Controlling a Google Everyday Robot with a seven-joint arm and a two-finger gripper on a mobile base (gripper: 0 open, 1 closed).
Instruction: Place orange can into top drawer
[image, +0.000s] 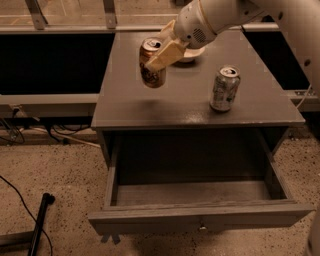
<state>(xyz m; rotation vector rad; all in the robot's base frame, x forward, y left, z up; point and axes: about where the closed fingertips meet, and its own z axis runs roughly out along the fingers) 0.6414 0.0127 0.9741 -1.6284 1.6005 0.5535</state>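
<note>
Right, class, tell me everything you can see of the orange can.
The orange can is a small metal drink can with coppery orange-brown sides, pale markings and a silver top with a pull tab. It hangs tilted in the air above the left part of the grey cabinet top, where a shadow lies beneath it. Only the gripper touches it, shut on its upper half.

Dim warm light, sheen on tabletop (200, 116) — faint shadow beneath end effector (157, 61) holding orange can (152, 78) above it
</note>
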